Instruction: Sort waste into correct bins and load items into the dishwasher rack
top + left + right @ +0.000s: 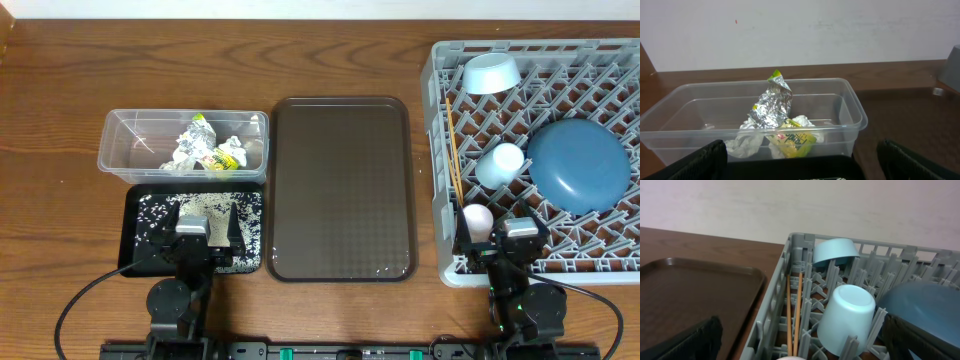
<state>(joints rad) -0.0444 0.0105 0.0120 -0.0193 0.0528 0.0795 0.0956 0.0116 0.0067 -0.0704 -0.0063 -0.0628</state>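
Both arms sit at the bottom edge of the overhead view. The left gripper (207, 214) hangs over the black tray (135, 235), its fingers spread wide and holding nothing. The right gripper (503, 224) is over the lower left corner of the dishwasher rack (440, 150), equally wide apart and empty.

Everything visible appears sorted. The crumpled tissue (185, 152) and the yellow-green wrapper (222, 158) lie in the clear tub (120, 150) at upper left, straight ahead of the left fingers and just beyond the black tray. Rice grains (160, 208) are scattered across that tray, under and around the left gripper. No carrot can be made out.

In the rack are the pale blue bowl (490, 72) at the top, the light blue cup (500, 163) upside down in the middle, the dark blue bowl (580, 165) to its right and the pink cup (478, 217) just beside the right fingers. The chopsticks (455, 150) lie along the rack's left wall, their long axis running up the frame and away from the right fingers, so the right arm is the nearer one.

The brown serving tray (340, 190) between the arms holds nothing to pick up, so the task looks essentially finished.
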